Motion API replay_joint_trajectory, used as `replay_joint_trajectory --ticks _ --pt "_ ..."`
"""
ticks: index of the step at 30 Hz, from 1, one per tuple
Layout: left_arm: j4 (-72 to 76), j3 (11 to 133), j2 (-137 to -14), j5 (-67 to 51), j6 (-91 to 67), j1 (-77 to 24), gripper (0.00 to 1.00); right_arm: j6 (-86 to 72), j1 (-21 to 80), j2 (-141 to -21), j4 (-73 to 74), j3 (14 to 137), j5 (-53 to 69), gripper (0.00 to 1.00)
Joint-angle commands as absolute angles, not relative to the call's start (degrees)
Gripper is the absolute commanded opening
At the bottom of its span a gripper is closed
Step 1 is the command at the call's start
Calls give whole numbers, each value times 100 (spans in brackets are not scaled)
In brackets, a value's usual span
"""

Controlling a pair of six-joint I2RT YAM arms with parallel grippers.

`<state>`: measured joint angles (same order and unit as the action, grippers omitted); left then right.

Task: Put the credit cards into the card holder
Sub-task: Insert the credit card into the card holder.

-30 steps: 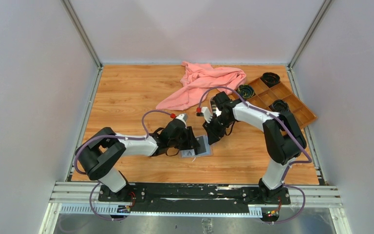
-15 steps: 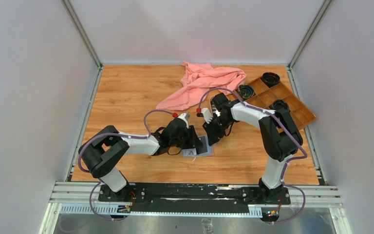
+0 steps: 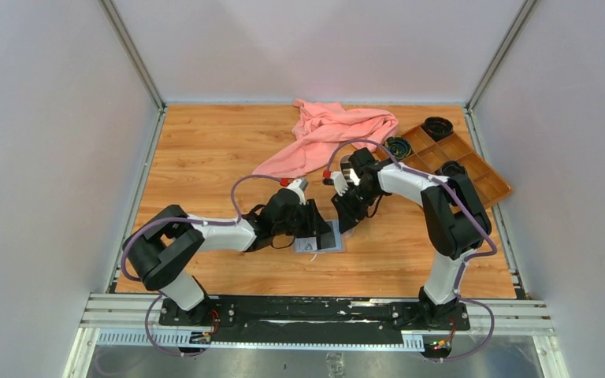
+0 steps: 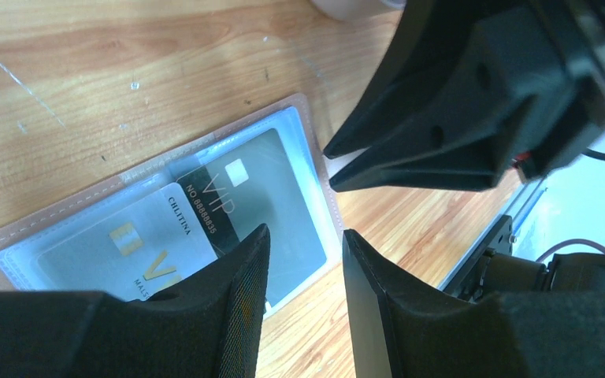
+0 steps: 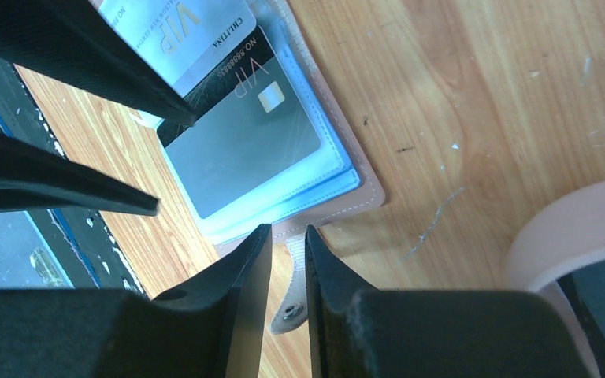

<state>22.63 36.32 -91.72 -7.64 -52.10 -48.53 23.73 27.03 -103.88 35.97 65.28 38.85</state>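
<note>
Card holder [image 5: 315,197] is lying open holding two credit cards [image 4: 272,185]; brown tray [image 3: 476,167] is carrying three dark round pieces [image 3: 439,126]; left gripper [image 4: 306,236] is gaping empty, right gripper [image 5: 287,232] is showing no readable grip.

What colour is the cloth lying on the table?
The cloth is salmon pink, best seen in the top view.

The card holder [image 3: 327,237] is lying open on the table [image 3: 205,157], near the front middle, and two credit cards [image 4: 261,187] are sitting inside it, overlapping a little. A cloth [image 3: 331,130] is lying behind it at the back edge, and a compartment tray [image 3: 488,178] is lying at the far right.
</note>
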Motion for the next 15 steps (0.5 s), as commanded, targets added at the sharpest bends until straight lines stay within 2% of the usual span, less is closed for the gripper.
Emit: replay_joint_trajectory --ticks 1,9,15 --pt "2393 3497 -8697 -486 -4887 -4895 43 2382 2551 -10213 3697 6515 4164 26" --pt "2382 3175 -8551 -248 -4657 -4887 40 2225 2403 -10207 3695 6495 5131 29" --pt "2385 3304 -8998 -358 -4624 -4887 37 2107 2365 -10390 3691 6504 5146 29"
